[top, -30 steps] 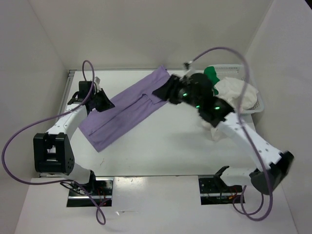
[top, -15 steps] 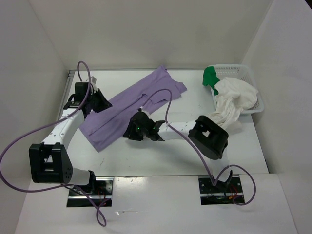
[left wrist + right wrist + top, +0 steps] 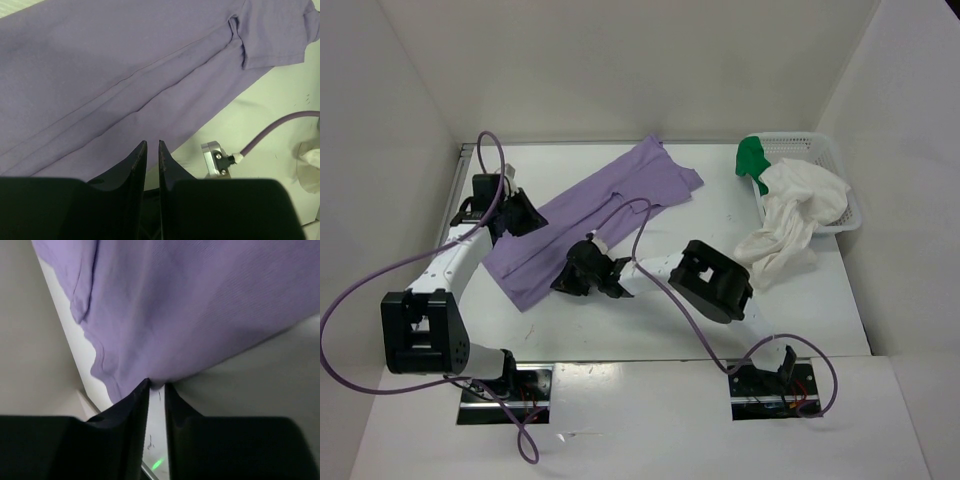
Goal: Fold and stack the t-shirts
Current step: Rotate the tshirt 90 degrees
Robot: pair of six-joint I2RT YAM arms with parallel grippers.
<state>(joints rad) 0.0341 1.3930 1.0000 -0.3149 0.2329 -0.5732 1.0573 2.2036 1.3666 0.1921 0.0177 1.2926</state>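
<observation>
Right jaws, a slit apart, at the lavender t-shirt (image 3: 565, 225) hem, cloth toward twelve o'clock. Left jaws likewise. Grips unclear.

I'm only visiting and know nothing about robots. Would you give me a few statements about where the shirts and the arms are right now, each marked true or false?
1. The lavender purple cloth t-shirt lies stretched out across the white table. True.
2. The bright green cloth t-shirt lies on top of the lavender one. False: it sits in the white plastic mesh basket.
3. The white cloth t-shirt spills out of the basket onto the table. True.
4. The right gripper hangs over the basket. False: it is at the near edge of the lavender t-shirt.
5. The three shirts form one stack. False: none lies folded on another.
</observation>
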